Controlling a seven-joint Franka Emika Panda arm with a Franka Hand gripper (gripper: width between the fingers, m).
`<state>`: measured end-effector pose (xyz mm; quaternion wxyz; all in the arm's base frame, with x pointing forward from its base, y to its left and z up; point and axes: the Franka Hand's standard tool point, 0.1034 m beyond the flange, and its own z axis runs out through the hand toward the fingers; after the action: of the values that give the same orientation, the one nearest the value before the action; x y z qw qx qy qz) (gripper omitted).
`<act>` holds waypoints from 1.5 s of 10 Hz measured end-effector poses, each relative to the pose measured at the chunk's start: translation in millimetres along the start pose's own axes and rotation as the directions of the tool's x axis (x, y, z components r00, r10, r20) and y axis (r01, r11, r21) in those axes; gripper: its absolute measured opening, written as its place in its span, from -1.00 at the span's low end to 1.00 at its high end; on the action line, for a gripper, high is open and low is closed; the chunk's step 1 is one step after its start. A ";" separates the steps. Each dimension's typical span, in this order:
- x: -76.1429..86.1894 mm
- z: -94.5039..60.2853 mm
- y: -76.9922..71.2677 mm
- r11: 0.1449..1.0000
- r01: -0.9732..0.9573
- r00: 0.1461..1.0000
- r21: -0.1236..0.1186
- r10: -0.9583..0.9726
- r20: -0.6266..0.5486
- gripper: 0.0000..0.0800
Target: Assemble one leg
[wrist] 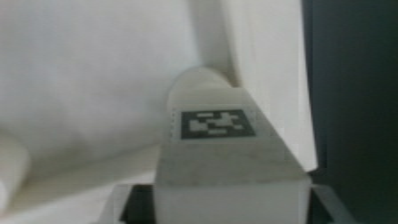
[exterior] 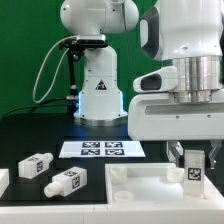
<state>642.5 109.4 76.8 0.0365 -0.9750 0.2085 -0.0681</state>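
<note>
Exterior view: gripper (exterior: 192,166) at 4 o'clock, fingers clamped snug on the leg (exterior: 192,173), tag facing camera. It sits over the flat white part (exterior: 140,190); contact unclear. One loose leg (exterior: 35,165) and a second loose leg (exterior: 62,181) lie at 8 o'clock. Marker board (exterior: 103,149) mid-table.

Wrist view: the leg (wrist: 214,145) pinched between dark fingers (wrist: 134,205), flat white part (wrist: 89,80) behind it.

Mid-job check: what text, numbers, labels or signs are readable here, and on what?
No readable words or numbers in either view.
On the robot base: a small dark mark, too small to read.
On the marker board: square tags only, no lettering.
On the leg in the tool: a tag pattern, no letters.
On the two loose legs: tags only.
</note>
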 end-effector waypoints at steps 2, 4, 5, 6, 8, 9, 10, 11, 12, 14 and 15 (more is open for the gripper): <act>-0.7 0.0 2.6 0.937 -0.349 0.937 -0.020 0.349 0.011 -0.29; 2.0 1.5 5.1 0.764 -0.643 0.762 -0.041 0.645 0.059 -0.29; 3.3 1.7 7.6 0.672 -0.739 0.669 -0.047 0.740 0.069 -0.29; 3.3 1.8 7.9 0.630 -0.775 0.627 -0.051 0.776 0.066 -0.29; 3.5 1.9 8.1 0.653 -0.755 0.650 -0.048 0.757 0.066 -0.28; 2.9 1.8 7.1 0.691 -0.721 0.688 -0.046 0.723 0.062 0.09; 0.3 1.2 1.3 0.826 -0.562 0.825 -0.037 0.563 0.048 0.42; -1.8 0.3 -6.1 0.917 -0.398 0.916 -0.017 0.398 0.046 0.42; -6.0 0.0 -11.8 0.964 -0.266 0.963 -0.010 0.267 0.048 0.58; -12.0 1.3 -13.3 0.991 -0.136 0.990 -0.002 0.136 0.047 0.61; -11.1 1.4 -12.3 0.998 -0.069 0.997 0.001 0.069 0.046 0.62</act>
<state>637.6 125.2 75.3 0.0449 -0.9684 0.2413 -0.0445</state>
